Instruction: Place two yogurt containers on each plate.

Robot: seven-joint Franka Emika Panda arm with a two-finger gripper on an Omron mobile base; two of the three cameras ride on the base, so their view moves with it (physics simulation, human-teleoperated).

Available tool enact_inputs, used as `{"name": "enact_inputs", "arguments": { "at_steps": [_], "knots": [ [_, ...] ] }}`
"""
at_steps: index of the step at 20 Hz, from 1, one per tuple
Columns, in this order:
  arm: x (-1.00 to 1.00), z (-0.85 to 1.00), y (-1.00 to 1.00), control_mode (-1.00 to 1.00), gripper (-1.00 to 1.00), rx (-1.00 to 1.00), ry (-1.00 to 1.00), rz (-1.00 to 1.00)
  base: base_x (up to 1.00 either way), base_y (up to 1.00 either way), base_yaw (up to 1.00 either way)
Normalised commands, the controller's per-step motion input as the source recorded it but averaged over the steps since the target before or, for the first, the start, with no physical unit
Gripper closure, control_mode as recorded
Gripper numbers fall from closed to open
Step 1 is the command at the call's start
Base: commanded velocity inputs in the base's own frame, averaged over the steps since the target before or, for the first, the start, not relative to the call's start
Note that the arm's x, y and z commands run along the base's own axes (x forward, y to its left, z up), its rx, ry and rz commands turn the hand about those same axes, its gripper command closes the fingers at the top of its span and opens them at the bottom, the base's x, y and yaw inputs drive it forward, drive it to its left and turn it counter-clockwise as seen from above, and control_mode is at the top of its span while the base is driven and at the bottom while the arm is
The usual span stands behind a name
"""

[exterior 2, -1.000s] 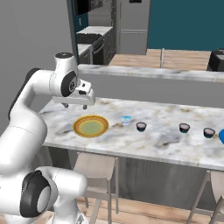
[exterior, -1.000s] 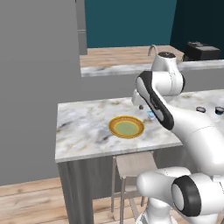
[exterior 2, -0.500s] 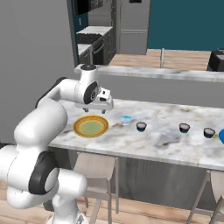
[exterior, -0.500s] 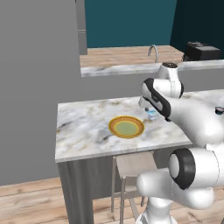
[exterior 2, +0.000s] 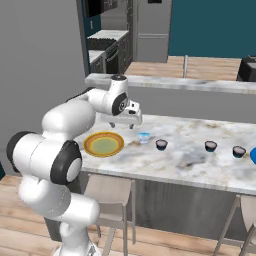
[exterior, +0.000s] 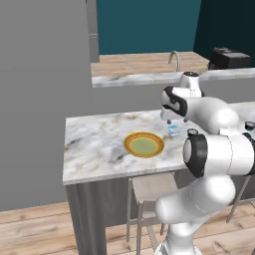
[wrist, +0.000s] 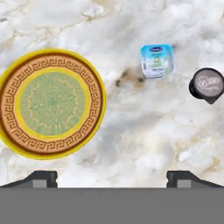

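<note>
The orange-rimmed plate point(wrist: 51, 103) with a greenish centre lies on the marble counter, also in the two base views point(exterior: 144, 144) point(exterior 2: 103, 144). Just right of it sits the pale blue-white yogurt container point(wrist: 157, 60) point(exterior 2: 144, 137) point(exterior: 173, 130). Three dark yogurt containers point(exterior 2: 161, 145) point(exterior 2: 210, 146) point(exterior 2: 239, 151) stand in a row further right; the nearest one point(wrist: 207, 84) is in the hand view. A sliver of the blue plate point(exterior 2: 253, 156) sits at the right edge. My gripper point(exterior 2: 122, 125) point(exterior: 170, 118) point(wrist: 112, 178) hovers open and empty above the counter, between the orange plate and the pale container.
The marble island point(exterior 2: 200, 165) has stools point(exterior 2: 107, 192) tucked under its near edge. Behind it runs a raised counter point(exterior 2: 200, 85) with a faucet point(exterior: 175, 59). A grey wall point(exterior: 45, 99) stands at the island's left end.
My arm has shifted a little to the right, bringing the hand above the gap between the orange plate and the pale container. The jaws stay open.
</note>
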Motion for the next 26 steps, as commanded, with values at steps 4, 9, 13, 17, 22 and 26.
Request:
{"name": "enact_inputs", "arguments": {
  "at_steps": [4,9,13,17,22,26],
  "knots": [
    [0.52,-0.10,-0.23,-1.00,-1.00,0.00,0.08,0.00,0.00,0.00,0.00],
    [0.45,-0.19,-0.09,-1.00,-1.00,0.00,0.08,0.00,0.00,0.00,0.00],
    [0.42,-0.31,-0.12,-1.00,-1.00,0.00,0.12,0.00,0.00,0.00,0.00],
    [0.33,-0.52,-0.09,-1.00,-1.00,0.00,0.04,0.00,0.00,0.00,0.00],
    [0.19,-0.53,-0.19,-1.00,-1.00,0.00,0.01,0.00,0.00,0.00,0.00],
    [0.17,-0.49,-0.31,-1.00,-1.00,0.00,-0.02,0.00,0.00,0.00,0.00]
  ]
}}
